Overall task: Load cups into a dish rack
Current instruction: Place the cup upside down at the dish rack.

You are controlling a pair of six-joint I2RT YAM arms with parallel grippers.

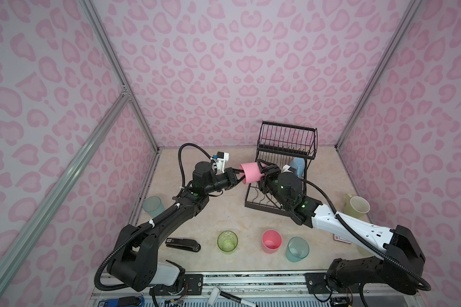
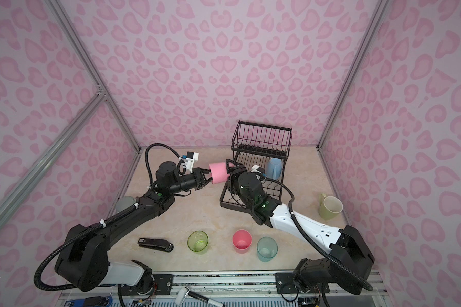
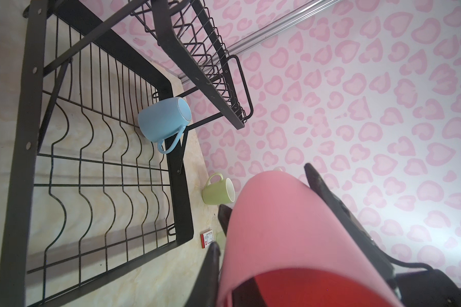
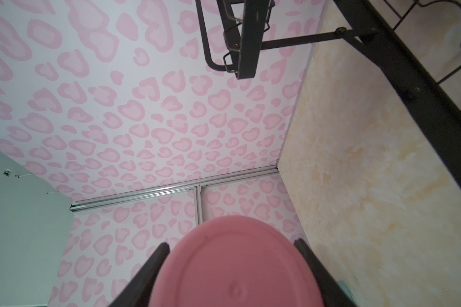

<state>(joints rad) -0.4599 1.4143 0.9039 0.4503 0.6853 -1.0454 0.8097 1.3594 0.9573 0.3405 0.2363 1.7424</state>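
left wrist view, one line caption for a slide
pink tumbler held aloft beside the dish rack, light blue mug upside down on its lower grid

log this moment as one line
phase: handover | pink tumbler: sideways between grippers | left gripper: at rim, grip unclear | right gripper: closed on base | dish rack: blue mug inside

Left pincer (image 1: pixel 240 176) facing right pincer (image 1: pixel 260 172), arms extended
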